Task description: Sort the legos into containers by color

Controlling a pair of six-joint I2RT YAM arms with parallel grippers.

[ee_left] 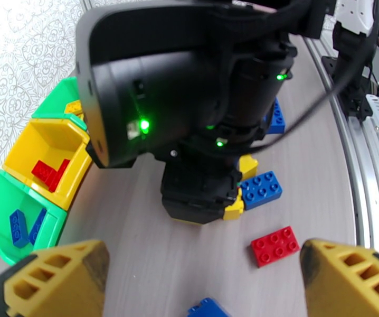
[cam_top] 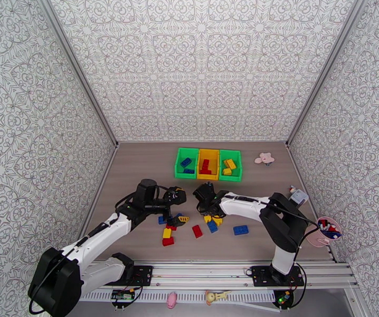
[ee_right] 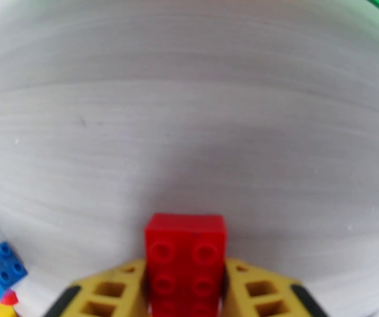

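- Top view: joined bins (cam_top: 208,150) at 12 o'clock on the table (cam_top: 136,175), loose legos (cam_top: 197,231) at 6 o'clock from them
- Left wrist: left gripper (ee_left: 202,276) spread wide, loose red brick (ee_left: 275,246) at lower right
- Right wrist: right gripper (ee_right: 185,297) pinching a red studded brick (ee_right: 185,249)

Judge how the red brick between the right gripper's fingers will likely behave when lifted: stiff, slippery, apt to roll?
The red brick looks like hard moulded plastic, so probably stiff and light. Its flat sides sit squarely between the fingers of the right gripper, so it likely won't roll; the glossy surface could slip a little.
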